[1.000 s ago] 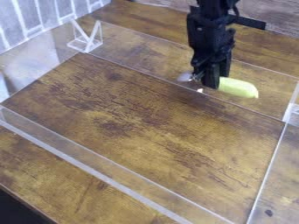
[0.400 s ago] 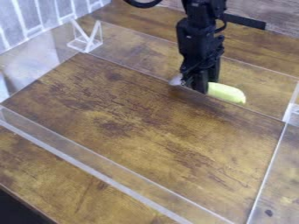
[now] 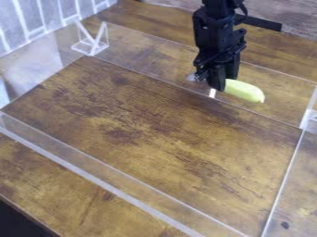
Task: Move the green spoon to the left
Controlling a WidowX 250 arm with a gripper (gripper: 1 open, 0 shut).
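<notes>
The green spoon (image 3: 244, 90) lies low over the wooden tabletop (image 3: 148, 120) at the right rear. Its thick yellow-green handle sticks out to the right of the fingers, and a bit of silver bowl shows on their left. My black gripper (image 3: 218, 83) points steeply down onto the spoon's neck. It is shut on the spoon where the handle meets the bowl. The fingers hide that neck, so I cannot tell whether the spoon touches the wood.
Low clear acrylic walls (image 3: 136, 190) frame the wooden surface at the front, left and right. A small clear plastic stand (image 3: 89, 39) sits at the back left outside the frame. Bare wood stretches to the left of the gripper.
</notes>
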